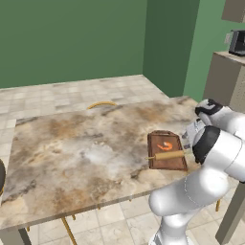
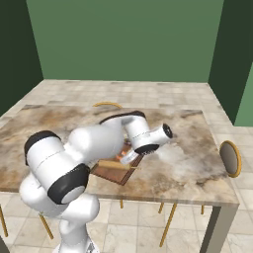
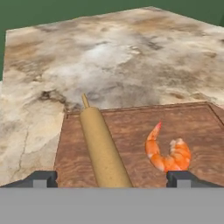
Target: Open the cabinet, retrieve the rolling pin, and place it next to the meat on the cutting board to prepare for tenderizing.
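Observation:
The dark reddish-brown cutting board (image 3: 135,120) lies near the marble table's edge and also shows from the left base (image 1: 161,164). The tan rolling pin (image 3: 103,146) rests lengthwise on the board's left part, free of my fingers, and it crosses the board in the left base view (image 1: 168,155). The small orange-red meat (image 3: 169,154) lies on the board beside the pin, a gap apart (image 1: 165,145). My gripper (image 3: 112,178) hovers just above the board's near edge, open wide, with the pin's near end below its fingertips (image 3: 43,178). The hand (image 2: 129,158) hangs over the board. The cabinet shows at the upper right of the left base view.
The marble table (image 1: 72,158) stretches wide beyond the board. A chair back (image 1: 101,104) rises at its far edge, and a round-backed chair (image 2: 230,158) stands at its right side. A beige counter unit (image 1: 225,79) with a dark appliance (image 1: 237,42) is at right.

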